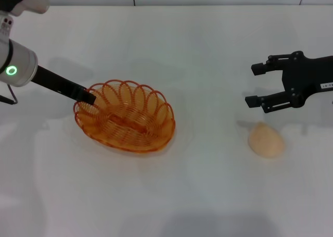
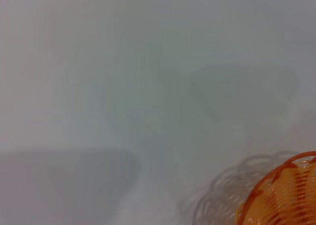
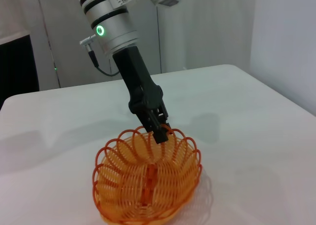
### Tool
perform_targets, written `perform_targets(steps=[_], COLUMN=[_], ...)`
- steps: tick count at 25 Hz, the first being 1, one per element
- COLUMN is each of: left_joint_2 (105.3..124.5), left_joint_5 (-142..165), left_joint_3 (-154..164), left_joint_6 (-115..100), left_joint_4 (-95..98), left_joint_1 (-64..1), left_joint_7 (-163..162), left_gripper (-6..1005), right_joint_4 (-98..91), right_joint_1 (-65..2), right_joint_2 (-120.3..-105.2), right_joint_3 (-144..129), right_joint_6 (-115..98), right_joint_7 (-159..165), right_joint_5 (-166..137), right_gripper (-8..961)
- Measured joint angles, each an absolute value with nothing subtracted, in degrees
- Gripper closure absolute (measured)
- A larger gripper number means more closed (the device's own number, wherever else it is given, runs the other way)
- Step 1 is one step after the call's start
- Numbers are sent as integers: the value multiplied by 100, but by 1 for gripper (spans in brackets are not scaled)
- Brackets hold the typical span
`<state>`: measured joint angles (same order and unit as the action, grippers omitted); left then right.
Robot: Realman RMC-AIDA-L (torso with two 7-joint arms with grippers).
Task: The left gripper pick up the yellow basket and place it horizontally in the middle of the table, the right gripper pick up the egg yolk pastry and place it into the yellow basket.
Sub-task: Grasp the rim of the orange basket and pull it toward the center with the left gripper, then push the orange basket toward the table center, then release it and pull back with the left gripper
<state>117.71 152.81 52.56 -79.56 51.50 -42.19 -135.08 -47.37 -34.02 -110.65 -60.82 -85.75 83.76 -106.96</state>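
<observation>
Two claws share the table [image 1: 208, 195]: the left gripper [image 1: 89, 97] is closing on the yellow basket [image 1: 127, 120] rim at nine o'clock to position it; the right gripper [image 1: 253, 84] waits wide open above the egg yolk pastry [image 1: 266, 139] at four o'clock.

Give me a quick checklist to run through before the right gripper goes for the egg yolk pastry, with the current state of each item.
1. Yellow basket resting on the table: ok, it sits upright, a little to the robot's left of centre.
2. Left gripper clear of the basket: not ok, it is at the scalloped rim on the basket's left end.
3. Left gripper's grip on the rim: cannot tell.
4. Basket empty: ok, nothing shows inside.
5. Right gripper open: ok, fingers apart, holding nothing.
6. Egg yolk pastry reachable: ok, it lies alone on the table just in front of the right gripper, untouched.
</observation>
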Motion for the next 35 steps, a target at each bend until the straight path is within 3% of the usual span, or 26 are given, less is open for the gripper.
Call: perform_targets(steps=[5,11,35], left_joint_2=[11773,11777,11899], left_joint_5=[15273,15122,14177], left_joint_3=[5255,5256,5546], left_joint_6=[-7944,-7960,-8146], left_joint_4=[5053,5019,5203], left_joint_1=[-4219,-4219,-4295], left_joint_7=[-13467,-13402,-15761], left_gripper=[775,916,927], right_joint_4=[-4745,-4747,-5046], right_joint_1=[-3412,-3407,-3222], right_joint_2=[-11066,-11073,-11067], right_joint_3=[-6082,-6082,-5941], right_joint_6=[-8556,-8544,-8363], right_joint_7=[8390,8388,8252], right_joint_5=[-10697,-10697,-10693], right_gripper=[121,121,122])
